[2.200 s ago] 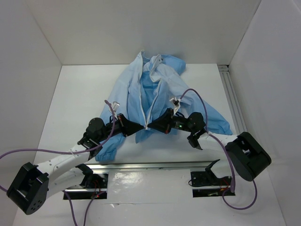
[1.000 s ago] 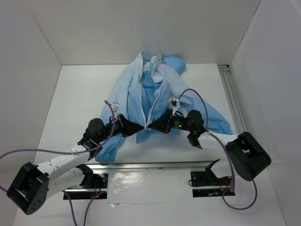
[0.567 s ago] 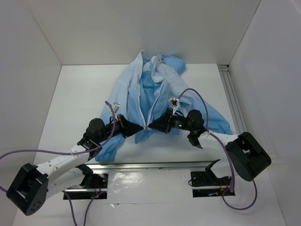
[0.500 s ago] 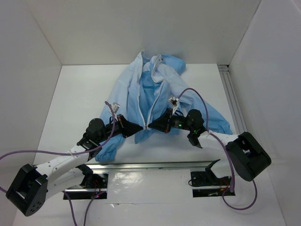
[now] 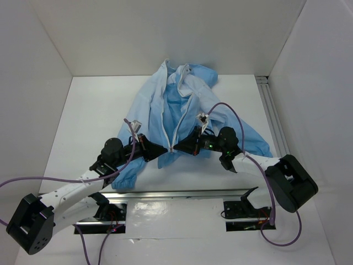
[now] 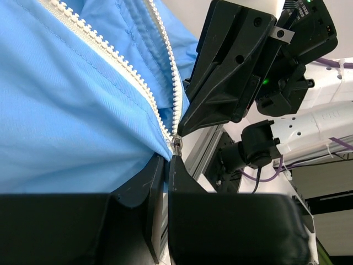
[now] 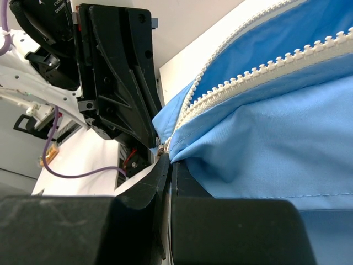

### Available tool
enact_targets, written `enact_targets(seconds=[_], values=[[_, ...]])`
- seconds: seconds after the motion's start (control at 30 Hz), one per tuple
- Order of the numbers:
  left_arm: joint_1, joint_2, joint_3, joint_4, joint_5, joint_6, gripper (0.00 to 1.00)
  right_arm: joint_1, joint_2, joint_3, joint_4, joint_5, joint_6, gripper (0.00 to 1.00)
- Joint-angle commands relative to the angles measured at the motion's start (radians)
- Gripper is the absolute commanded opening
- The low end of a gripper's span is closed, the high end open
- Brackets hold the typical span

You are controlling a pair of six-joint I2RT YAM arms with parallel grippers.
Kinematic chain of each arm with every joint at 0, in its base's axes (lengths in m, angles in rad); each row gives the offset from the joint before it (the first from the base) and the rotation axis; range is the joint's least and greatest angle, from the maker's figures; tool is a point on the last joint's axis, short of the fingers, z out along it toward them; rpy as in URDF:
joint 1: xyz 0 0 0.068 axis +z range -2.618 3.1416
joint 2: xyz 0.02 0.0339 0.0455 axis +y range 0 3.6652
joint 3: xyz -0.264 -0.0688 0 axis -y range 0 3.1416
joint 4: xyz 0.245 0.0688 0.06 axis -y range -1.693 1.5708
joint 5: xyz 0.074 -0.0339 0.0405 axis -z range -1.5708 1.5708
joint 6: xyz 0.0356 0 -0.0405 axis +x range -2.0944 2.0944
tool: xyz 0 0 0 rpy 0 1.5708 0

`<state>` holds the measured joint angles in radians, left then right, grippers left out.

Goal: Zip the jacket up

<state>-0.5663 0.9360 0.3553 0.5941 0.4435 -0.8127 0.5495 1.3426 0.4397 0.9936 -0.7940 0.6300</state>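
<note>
The light-blue jacket (image 5: 182,105) lies spread on the white table, collar at the back, its white zipper strip (image 5: 177,124) open in a narrow V that meets at the bottom hem. My left gripper (image 5: 163,150) is shut on the hem fabric left of the zipper's bottom end. My right gripper (image 5: 179,148) is shut on the hem fabric right of it. The two grippers face each other, tips almost touching. In the left wrist view the zipper teeth (image 6: 165,99) converge at a small metal slider (image 6: 177,144) just above my left gripper (image 6: 167,160). In the right wrist view my right gripper (image 7: 167,160) pinches blue fabric (image 7: 265,149).
The jacket's left sleeve with a gathered cuff (image 5: 124,175) lies under my left arm. The right sleeve (image 5: 251,144) runs toward the right. An aluminium rail (image 5: 182,194) spans the near edge and another (image 5: 273,121) lines the right wall. White walls enclose the table.
The right gripper has hardly moved. The left arm has hardly moved. Both stay shut on the hem.
</note>
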Motion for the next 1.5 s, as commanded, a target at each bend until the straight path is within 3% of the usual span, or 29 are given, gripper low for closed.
enact_targets(seconds=[0.0,0.67,1.03,1.4,1.47], values=[[-0.007,-0.006,0.027,-0.002,0.057,0.024,0.00,-0.019,-0.037,0.050,0.063,0.041,-0.016,0.00],[-0.035,0.072,0.079,-0.155,0.084,0.118,0.00,-0.046,-0.117,0.031,-0.038,0.081,-0.036,0.00],[-0.064,0.063,0.050,-0.122,0.093,0.109,0.00,-0.046,-0.175,0.002,-0.147,0.118,-0.085,0.00],[-0.064,0.053,0.050,-0.140,0.084,0.109,0.00,-0.046,-0.166,0.011,-0.147,0.145,-0.085,0.00],[-0.064,0.044,0.040,-0.140,0.075,0.099,0.00,-0.046,-0.166,0.034,-0.218,0.167,-0.085,0.00]])
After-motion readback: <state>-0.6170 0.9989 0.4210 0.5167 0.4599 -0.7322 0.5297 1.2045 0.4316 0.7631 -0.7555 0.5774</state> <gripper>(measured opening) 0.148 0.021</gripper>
